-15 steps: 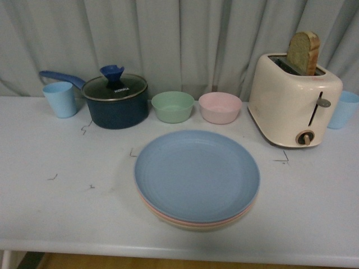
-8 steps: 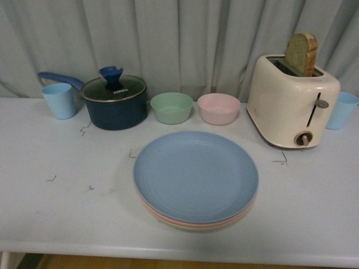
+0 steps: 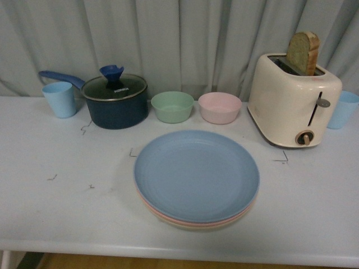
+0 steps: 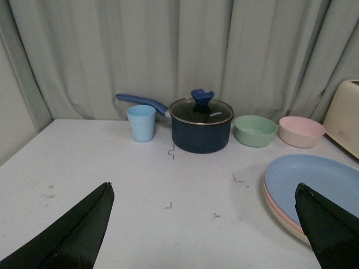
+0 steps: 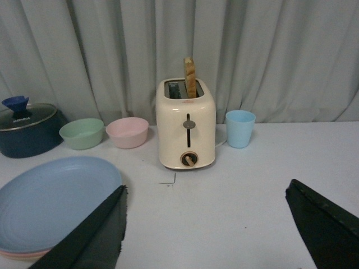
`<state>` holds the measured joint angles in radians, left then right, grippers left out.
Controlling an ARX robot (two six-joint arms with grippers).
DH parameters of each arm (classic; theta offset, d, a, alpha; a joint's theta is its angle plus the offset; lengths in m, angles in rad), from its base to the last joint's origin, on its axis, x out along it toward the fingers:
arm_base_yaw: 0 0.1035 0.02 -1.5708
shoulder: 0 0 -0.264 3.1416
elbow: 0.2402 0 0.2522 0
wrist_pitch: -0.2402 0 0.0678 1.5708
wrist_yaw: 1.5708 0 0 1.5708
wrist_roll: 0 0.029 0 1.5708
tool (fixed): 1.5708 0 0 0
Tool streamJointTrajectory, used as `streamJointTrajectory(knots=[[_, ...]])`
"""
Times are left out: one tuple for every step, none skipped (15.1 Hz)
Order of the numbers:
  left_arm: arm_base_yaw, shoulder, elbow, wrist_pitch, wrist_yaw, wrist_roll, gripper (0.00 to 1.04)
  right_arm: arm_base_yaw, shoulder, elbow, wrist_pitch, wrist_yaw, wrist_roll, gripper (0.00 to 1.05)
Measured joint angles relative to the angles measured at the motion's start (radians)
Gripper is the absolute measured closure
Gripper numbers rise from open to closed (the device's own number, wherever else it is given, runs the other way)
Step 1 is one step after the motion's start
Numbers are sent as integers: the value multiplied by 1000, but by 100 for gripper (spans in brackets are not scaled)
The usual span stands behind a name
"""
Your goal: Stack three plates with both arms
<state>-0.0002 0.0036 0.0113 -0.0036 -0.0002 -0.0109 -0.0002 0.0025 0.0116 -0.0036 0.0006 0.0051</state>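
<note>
Now, plates: blue plate [image 3: 196, 175] tops pink [image 3: 154, 212] and cream [image 3: 196, 227] rims, frame centre on worktop [image 3: 56, 207].
Front view: no arms.
Wrist views: left pincer [image 4: 205, 235], right pincer [image 5: 207, 227] both spread apart, holding nothing.
Behind: saucepan [image 3: 115, 101], toaster [image 3: 291, 101].

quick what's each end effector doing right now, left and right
Left end effector: open, holding nothing, above the table.
Right end effector: open, holding nothing; the plates sit stacked beside it.
</note>
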Motion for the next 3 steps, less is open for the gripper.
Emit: streamJointTrajectory(knots=[[0, 0, 0, 0, 0, 0, 7, 0, 0, 0, 0, 0, 0, 12], [0, 0, 0, 0, 0, 0, 7, 0, 0, 0, 0, 0, 0, 5], [0, 0, 0, 0, 0, 0, 7, 0, 0, 0, 0, 0, 0, 7]])
